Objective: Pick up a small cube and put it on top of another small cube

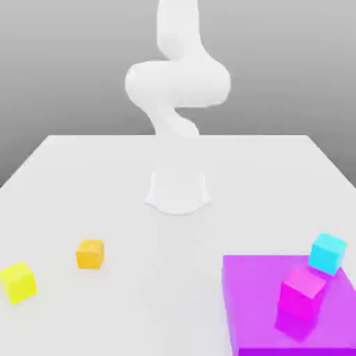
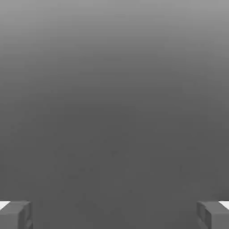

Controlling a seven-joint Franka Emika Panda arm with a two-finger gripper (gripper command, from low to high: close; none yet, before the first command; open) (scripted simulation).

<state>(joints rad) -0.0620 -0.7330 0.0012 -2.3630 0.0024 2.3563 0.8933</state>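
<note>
Four cubes, end effector (image 2: 114, 217) open
One orange cube (image 1: 90, 254), near left, upright; one cyan cube (image 1: 327, 254), near right, turned diagonally.

Features two spare cubes and a purple slab on a pale table.
In the exterior view, has a yellow cube (image 1: 18, 282) at the left edge, set askew on the white table (image 1: 139, 292). Toward the right, has a low, flat purple slab (image 1: 254, 281), running out of the picture at the lower corner, with a magenta cube (image 1: 302, 293) over its top and a darker magenta patch just below. Behind the table, fades through shades of grey in a plain backdrop (image 1: 69, 69).
</note>
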